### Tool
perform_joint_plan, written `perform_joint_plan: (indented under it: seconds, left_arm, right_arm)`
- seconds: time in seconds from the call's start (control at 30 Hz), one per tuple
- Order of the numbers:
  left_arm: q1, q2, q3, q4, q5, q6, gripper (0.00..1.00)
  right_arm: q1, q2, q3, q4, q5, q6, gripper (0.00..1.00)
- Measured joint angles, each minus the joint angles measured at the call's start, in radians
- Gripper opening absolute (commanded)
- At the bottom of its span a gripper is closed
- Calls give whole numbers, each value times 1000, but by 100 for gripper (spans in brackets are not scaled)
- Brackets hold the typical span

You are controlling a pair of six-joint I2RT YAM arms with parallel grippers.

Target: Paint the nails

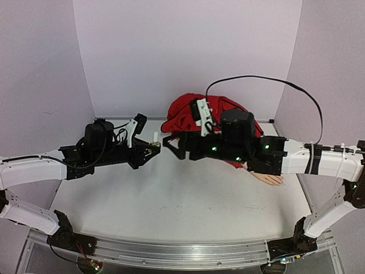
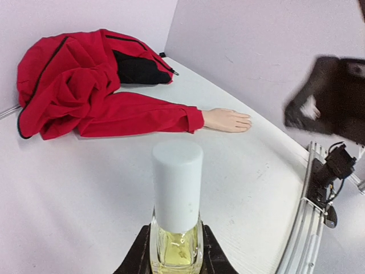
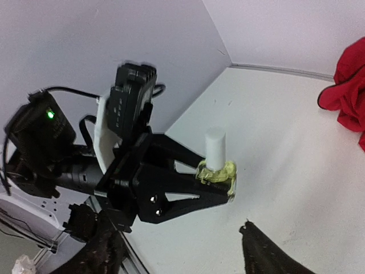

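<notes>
My left gripper [image 2: 175, 254] is shut on a small clear bottle [image 2: 176, 242] of yellowish liquid with a tall white cap [image 2: 177, 185], held upright above the table. In the top view the bottle [image 1: 155, 146] hangs left of centre. My right gripper [image 3: 182, 251] faces it from the right, open, with nothing between its fingers [image 3: 259, 251]; its tips [image 1: 171, 145] stand just short of the cap [image 3: 215, 147]. The pale mannequin hand [image 2: 227, 120] lies flat on the table, sticking out of a red jacket sleeve [image 2: 142, 114]. Its nails [image 2: 246, 117] are too small to make out. My right arm partly covers the hand [image 1: 269, 178].
The red jacket [image 1: 191, 114] is bunched against the back wall. Purple walls close in the white table [image 1: 171, 205] on three sides. A metal rail [image 1: 171, 251] runs along the near edge. A black cable [image 1: 268, 80] loops above my right arm.
</notes>
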State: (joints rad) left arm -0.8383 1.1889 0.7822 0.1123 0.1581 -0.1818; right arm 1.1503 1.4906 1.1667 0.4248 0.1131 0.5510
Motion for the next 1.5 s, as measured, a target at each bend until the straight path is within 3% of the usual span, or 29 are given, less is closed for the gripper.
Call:
perform_joint_plan:
  seconds: [0.17, 0.3, 0.53, 0.83, 1.0, 1.43, 1.5]
  left_arm:
    - [3, 11, 2, 12, 169, -8, 0]
    - [4, 73, 34, 11, 389, -10, 0]
    - [3, 156, 102, 13, 668, -29, 0]
    - [-3, 175, 122, 20, 772, -29, 0]
    - [-5, 180, 131, 21, 793, -28, 0]
    - [-5, 193, 134, 20, 836, -27, 0]
    - [-5, 193, 134, 19, 834, -27, 0]
  right_arm:
    - [-229, -104, -107, 53, -329, -45, 82]
    - [-284, -84, -139, 112, -575, -55, 79]
    - [-262, -18, -140, 233, -833, -53, 53]
    - [-262, 31, -140, 271, -900, -43, 41]
    - [-262, 32, -140, 297, -911, -37, 40]
    - [-262, 33, -140, 319, -916, -12, 11]
    - [-260, 37, -139, 325, -915, -9, 2]
